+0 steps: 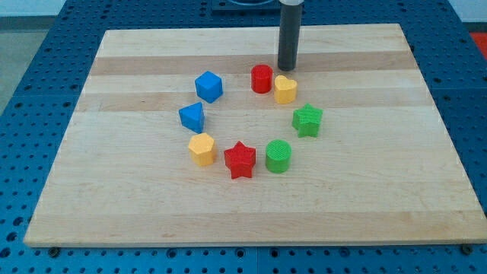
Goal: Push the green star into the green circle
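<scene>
The green star (pixel 308 120) lies right of the board's centre. The green circle (pixel 278 156) lies below and to its left, a small gap apart. My tip (pixel 286 69) is at the end of the dark rod near the view's top, just above the yellow heart (pixel 285 89) and up and to the left of the green star. The tip touches no block that I can make out.
The blocks form a ring on the wooden board (pixel 114 190): red cylinder (pixel 262 78), blue cube (pixel 208 86), blue triangle (pixel 192 116), yellow hexagon (pixel 202 148), red star (pixel 240 159). A blue perforated table surrounds the board.
</scene>
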Controlling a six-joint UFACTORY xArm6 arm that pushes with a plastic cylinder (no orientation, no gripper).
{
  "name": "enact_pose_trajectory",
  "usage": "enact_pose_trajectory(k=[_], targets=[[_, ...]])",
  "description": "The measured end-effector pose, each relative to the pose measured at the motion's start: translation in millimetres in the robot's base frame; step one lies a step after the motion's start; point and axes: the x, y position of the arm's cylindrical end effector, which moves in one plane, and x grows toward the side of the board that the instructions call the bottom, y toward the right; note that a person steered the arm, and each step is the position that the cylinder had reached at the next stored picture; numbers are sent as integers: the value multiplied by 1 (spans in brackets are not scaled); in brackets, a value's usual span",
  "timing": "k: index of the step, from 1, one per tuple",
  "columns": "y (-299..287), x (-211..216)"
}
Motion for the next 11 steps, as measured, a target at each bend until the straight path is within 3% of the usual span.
enact_pose_trajectory(k=[3, 11], targets=[[25, 74], [26, 144]])
